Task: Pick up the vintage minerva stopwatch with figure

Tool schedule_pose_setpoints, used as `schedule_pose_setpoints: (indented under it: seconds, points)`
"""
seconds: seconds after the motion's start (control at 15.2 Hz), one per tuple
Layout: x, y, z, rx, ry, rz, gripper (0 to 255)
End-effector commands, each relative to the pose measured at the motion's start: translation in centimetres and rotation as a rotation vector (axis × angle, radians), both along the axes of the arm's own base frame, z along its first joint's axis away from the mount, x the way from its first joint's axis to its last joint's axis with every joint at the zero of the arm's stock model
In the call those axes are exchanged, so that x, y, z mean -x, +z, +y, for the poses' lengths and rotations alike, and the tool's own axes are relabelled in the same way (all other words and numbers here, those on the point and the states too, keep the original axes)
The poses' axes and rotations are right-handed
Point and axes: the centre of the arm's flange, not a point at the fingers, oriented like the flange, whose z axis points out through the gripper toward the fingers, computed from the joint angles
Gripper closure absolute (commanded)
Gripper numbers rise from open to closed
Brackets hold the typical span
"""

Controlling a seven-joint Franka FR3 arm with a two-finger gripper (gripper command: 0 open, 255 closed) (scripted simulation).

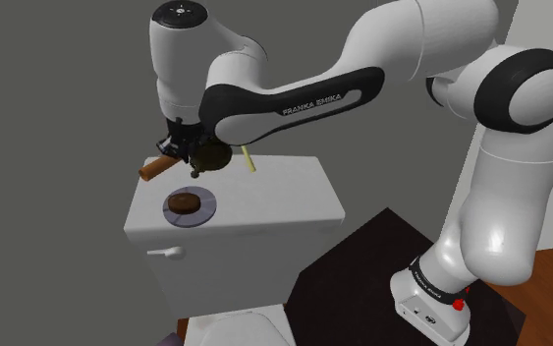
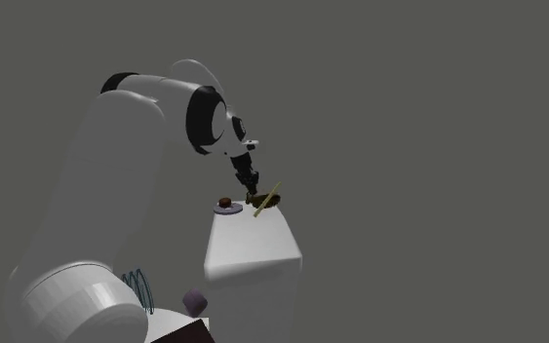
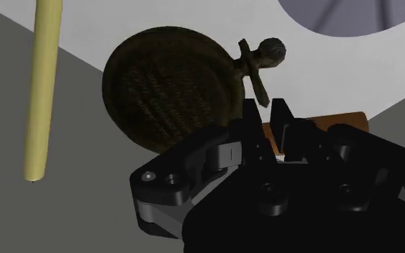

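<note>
The stopwatch (image 3: 168, 86) is a dark brown round disc with a ribbed face and a thin stem ending in a knob (image 3: 271, 50). It is at the back edge of a white toilet tank (image 1: 274, 197), seen as a dark disc (image 1: 211, 155) in the shoulder view. My black gripper (image 3: 267, 108) has its two fingers a little apart just short of the stem, with nothing between them, so it does not hold the stopwatch. From the second exterior view, the gripper (image 2: 252, 183) comes down onto the brown stopwatch (image 2: 264, 201).
A brown cylinder (image 1: 155, 170) lies just beyond the fingers. A grey plate (image 1: 190, 212) carrying a brown puck (image 1: 183, 202) sits nearer the tank's front. A yellow stick (image 1: 250, 160) leans beside the watch. The flush lever (image 1: 166, 253) is below, and a dark stand top (image 1: 382, 265) is at lower right.
</note>
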Motion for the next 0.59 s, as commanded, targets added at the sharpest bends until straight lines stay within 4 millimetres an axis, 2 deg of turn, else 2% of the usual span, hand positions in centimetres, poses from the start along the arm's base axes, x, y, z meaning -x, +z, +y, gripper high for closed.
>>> schedule_pose_setpoints:
  seconds: [0.0,0.4,0.53]
  points:
    - [0.0,1.1,0.0,0.0,0.0,0.0,255]
    - [0.0,4.2,0.0,0.0,0.0,0.0,255]
    - [0.0,4.3,0.0,0.0,0.0,0.0,255]
